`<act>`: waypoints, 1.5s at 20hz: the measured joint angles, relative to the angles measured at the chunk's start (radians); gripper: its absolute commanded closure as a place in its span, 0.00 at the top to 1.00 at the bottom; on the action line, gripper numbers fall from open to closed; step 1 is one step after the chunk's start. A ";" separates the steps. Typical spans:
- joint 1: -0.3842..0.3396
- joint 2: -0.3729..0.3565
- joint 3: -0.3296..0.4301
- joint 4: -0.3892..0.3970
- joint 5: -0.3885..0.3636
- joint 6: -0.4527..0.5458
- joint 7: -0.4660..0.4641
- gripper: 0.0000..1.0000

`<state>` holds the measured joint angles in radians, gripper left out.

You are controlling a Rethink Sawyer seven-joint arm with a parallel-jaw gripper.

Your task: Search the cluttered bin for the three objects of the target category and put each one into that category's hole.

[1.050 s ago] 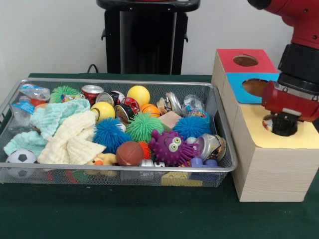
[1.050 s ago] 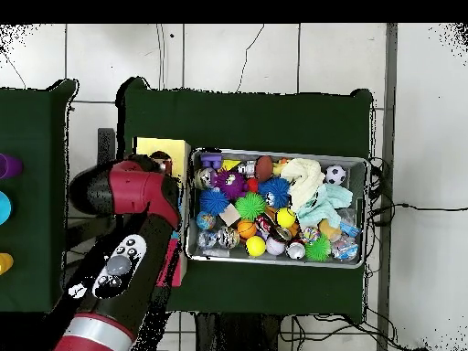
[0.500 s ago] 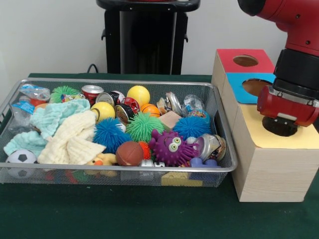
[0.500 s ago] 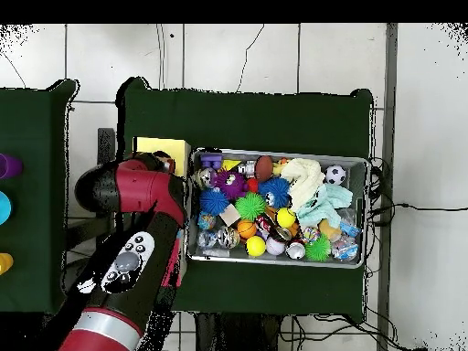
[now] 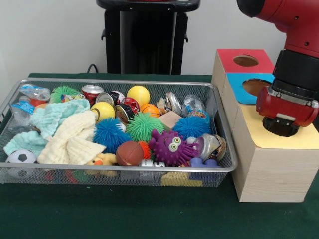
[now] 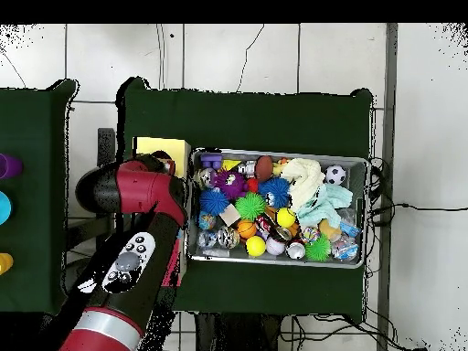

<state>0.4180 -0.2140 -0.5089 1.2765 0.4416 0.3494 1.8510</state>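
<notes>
A wire mesh bin (image 5: 119,81) holds mixed clutter: a purple spiky toy with eyes (image 5: 170,147), blue spiky balls (image 5: 108,133), a green spiky ball (image 5: 143,126), yellow balls (image 5: 138,94), a brown football (image 5: 129,153), crushed cans (image 5: 92,91) and pale cloths (image 5: 70,134). To its right stands a wooden box with a red panel and hole (image 5: 245,60), a blue panel and hole (image 5: 255,87) and a yellow panel (image 5: 294,142). My gripper (image 5: 280,127) reaches down into the yellow panel's hole. In the overhead view the arm (image 6: 137,196) hides the gripper and most of the box beside the bin (image 6: 279,154).
A soccer ball (image 5: 21,158) lies in the bin's near left corner and a wooden block (image 5: 170,119) sits among the balls. Dark green cloth (image 5: 149,214) covers the table. A black stand (image 5: 147,35) rises behind the bin. Only the box's yellow end (image 6: 163,146) and part of its red end show from overhead.
The arm's end has shifted slightly left over the yellow panel and its upper links have swung left. Nothing in the bin has moved.
</notes>
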 measured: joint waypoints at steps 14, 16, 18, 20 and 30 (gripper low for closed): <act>-0.004 -0.019 0.013 0.020 0.000 0.000 0.000 1.00; -0.004 -0.028 0.019 0.031 0.000 0.000 0.000 1.00; -0.004 -0.033 0.021 0.036 0.000 0.000 0.000 1.00; -0.005 -0.039 0.025 0.041 0.000 0.000 0.000 1.00; -0.014 -0.063 0.042 0.062 0.000 -0.001 0.000 1.00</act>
<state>0.4040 -0.2771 -0.4673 1.3381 0.4418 0.3488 1.8510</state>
